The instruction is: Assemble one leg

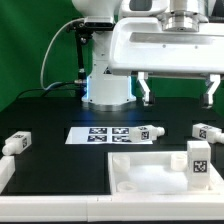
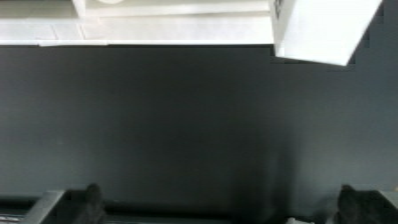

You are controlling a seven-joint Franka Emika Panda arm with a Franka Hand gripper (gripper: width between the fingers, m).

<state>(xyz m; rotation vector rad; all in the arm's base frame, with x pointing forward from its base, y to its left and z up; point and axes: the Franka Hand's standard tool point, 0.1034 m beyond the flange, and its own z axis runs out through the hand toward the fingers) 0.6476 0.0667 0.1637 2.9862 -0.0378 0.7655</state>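
Note:
Several small white legs with black-and-white tags show in the exterior view. One lies at the left, one by the marker board's right end, one at the right. A fourth stands upright on the large white tray-like part at the front. My gripper hangs open and empty above the table, behind the tray. In the wrist view the gripper is open over bare dark table, with nothing between its fingertips. A white block and a flat white edge lie beyond.
The marker board lies flat in the middle of the table. The robot's white base stands behind it before a green backdrop. Another white part juts in at the exterior view's lower left.

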